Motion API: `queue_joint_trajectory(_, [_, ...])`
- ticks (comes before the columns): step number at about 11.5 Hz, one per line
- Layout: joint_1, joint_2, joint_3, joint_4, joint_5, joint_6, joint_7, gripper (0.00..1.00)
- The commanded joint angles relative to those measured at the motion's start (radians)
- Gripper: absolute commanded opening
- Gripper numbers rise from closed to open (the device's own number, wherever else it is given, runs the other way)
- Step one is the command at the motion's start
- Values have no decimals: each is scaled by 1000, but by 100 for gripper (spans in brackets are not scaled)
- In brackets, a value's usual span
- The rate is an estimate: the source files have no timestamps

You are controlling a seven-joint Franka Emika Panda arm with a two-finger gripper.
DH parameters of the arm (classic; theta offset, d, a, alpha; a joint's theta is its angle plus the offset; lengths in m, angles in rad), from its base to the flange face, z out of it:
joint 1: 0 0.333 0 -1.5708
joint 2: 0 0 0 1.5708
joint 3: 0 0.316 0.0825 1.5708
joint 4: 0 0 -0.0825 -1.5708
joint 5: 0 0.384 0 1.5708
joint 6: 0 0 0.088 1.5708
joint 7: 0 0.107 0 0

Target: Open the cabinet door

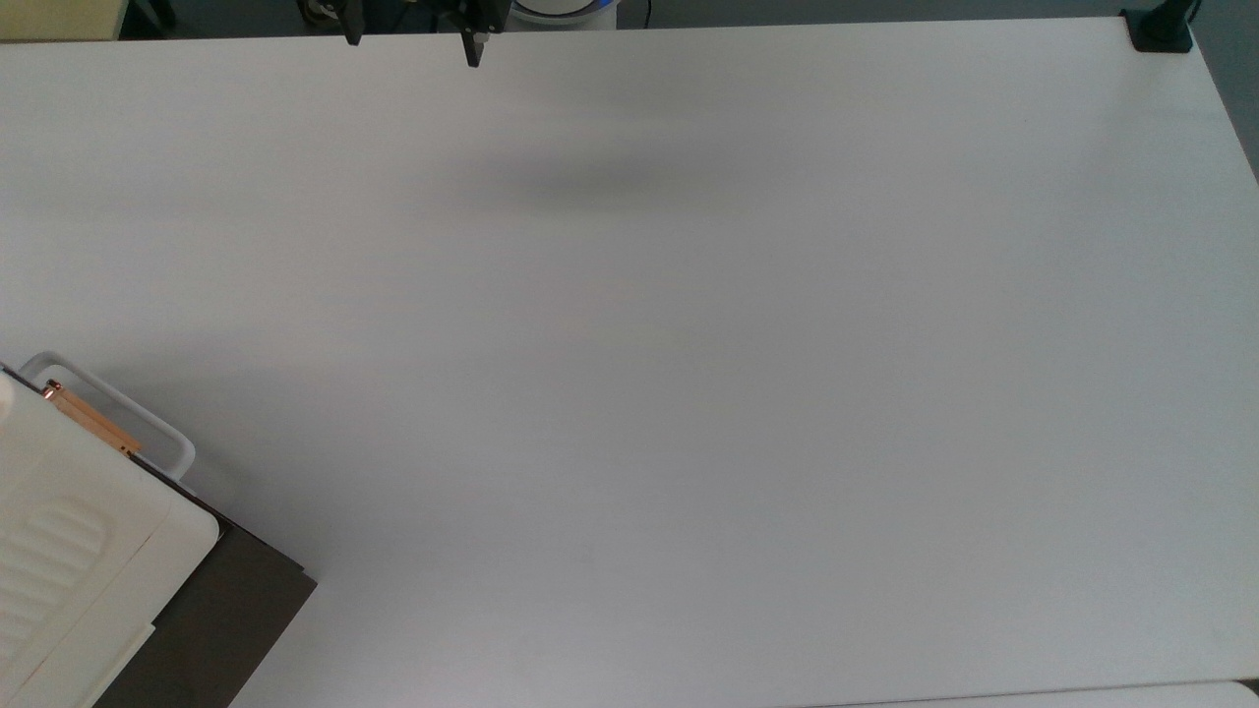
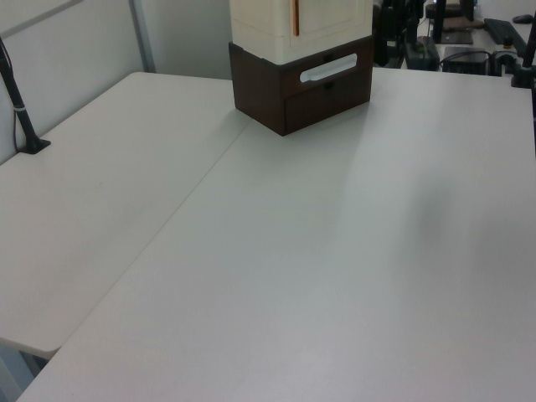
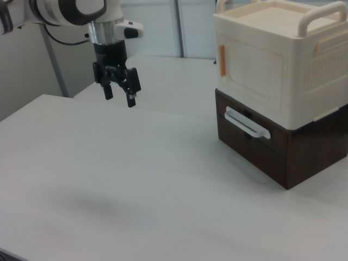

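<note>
While the gripper (image 3: pixel 119 91) hangs spread, the white table (image 1: pixel 689 344) – seemingly matte – lies bare.

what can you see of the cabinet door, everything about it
The cabinet door is a flat cream-yellow panel, plastic by its look, with a recessed rectangular centre. It forms the front of the pale upper box that sits on the dark brown drawer base. A slim copper-coloured handle stands upright along its edge at the right view's left. It looks shut, flush with the box; nothing touches it.

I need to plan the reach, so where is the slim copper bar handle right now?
In the right view, the slim copper bar handle stands upright at the left edge of the cream-yellow cabinet door, above the white looped rail.
</note>
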Motion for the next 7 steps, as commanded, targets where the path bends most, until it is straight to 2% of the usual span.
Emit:
queue_joint_trajectory(1, [13,-26,6,-12,3,-37,1,100])
queue_joint_trajectory(7, [16,-28,10,-10,-2,-37,-8,100])
